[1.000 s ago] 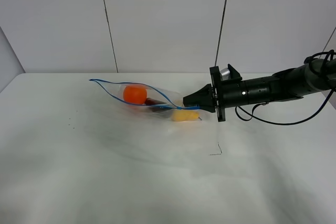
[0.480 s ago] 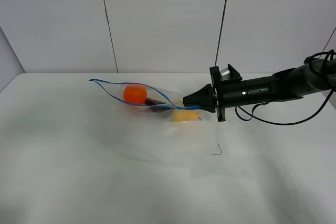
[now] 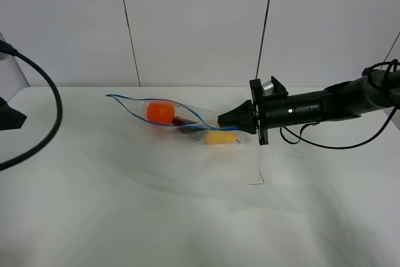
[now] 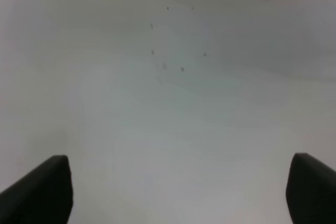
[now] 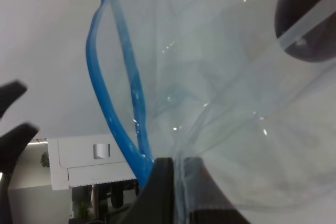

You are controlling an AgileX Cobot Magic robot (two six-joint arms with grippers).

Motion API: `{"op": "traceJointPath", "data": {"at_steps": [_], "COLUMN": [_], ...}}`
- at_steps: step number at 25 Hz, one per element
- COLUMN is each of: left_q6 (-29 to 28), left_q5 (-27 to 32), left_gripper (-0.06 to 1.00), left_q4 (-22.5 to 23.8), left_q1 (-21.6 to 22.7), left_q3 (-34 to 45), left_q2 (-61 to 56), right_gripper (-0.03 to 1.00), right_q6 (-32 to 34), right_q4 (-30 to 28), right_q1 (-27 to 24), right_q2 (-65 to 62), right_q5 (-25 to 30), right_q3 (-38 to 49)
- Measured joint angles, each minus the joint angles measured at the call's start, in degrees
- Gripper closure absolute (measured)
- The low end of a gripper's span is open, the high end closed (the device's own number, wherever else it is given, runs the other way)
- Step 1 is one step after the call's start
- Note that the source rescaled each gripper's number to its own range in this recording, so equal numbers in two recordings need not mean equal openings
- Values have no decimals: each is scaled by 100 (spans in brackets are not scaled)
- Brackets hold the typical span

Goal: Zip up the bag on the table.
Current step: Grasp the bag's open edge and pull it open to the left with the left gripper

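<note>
The clear bag [image 3: 181, 117] lies on the white table [image 3: 187, 217], its mouth open, with two blue zipper strips running from its left tip. An orange [image 3: 160, 112], a dark eggplant [image 3: 184, 121] and a yellow pear [image 3: 220, 137] show through. My right gripper [image 3: 224, 119] is shut on the bag's right end. In the right wrist view its fingers [image 5: 163, 182] pinch the plastic beside the blue zipper [image 5: 113, 103]. My left gripper [image 4: 173, 192] is open and empty over bare table, fingertips [image 4: 42, 187] wide apart. Part of the left arm [image 3: 7, 117] shows at the left edge.
The left arm's black cable [image 3: 47, 129] loops over the table's left side. A thin dark mark [image 3: 257, 181] lies in front of the bag, and small dots [image 3: 84, 149] on the left. A grey panelled wall [image 3: 200, 23] stands behind the table.
Part of the left arm and its cable have come into view at the left edge. The right gripper and the bag have not moved.
</note>
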Motion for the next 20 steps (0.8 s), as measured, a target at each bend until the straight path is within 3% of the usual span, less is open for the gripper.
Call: {"op": "traceJointPath", "data": {"at_steps": [4, 8, 20], "left_q6": [1027, 1826, 2113], "left_q5": [-812, -1569, -3559], "left_gripper": [-2, -2, -2], "left_q4": [-4, -6, -11], "left_q1": [-254, -777, -2927], "left_q3": [0, 0, 0], "left_q2": [736, 1252, 1944], "right_gripper": [97, 97, 97], "right_q6": [0, 0, 0], "right_q4": [0, 0, 0], "right_q1": [0, 0, 0], "right_q2": [0, 0, 0], "right_q5": [5, 5, 5], "right_q3": [0, 0, 0]}}
